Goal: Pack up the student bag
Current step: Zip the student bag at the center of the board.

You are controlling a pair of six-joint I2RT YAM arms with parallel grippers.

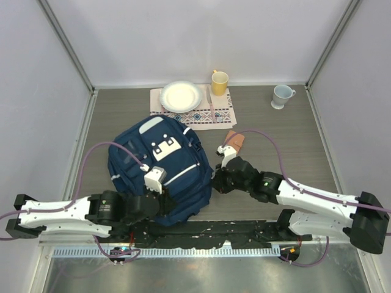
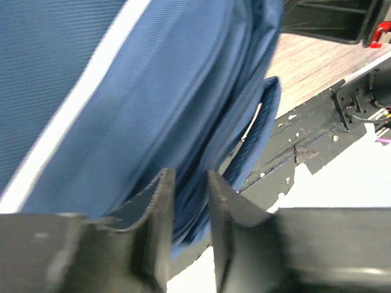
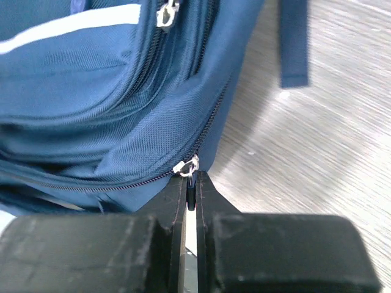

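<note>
Pinching zipper pull [image 3: 192, 165] in clenched right pincer [image 3: 191, 182]: drag steadily along bag [image 3: 79, 79]; left pincer [image 2: 189, 178], released, should hold fabric just ahead.

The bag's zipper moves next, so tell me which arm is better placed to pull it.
Right. Its end effector is shut on the zipper pull at the student bag's side; the left end effector stands slightly open over plain fabric, no zipper near.

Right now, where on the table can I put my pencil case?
Bare wood lies far left, between the wall and the student bag; also between the placemat and the mug. Crowded beside the bag's right edge, where the right gripper and a brown item sit.
</note>
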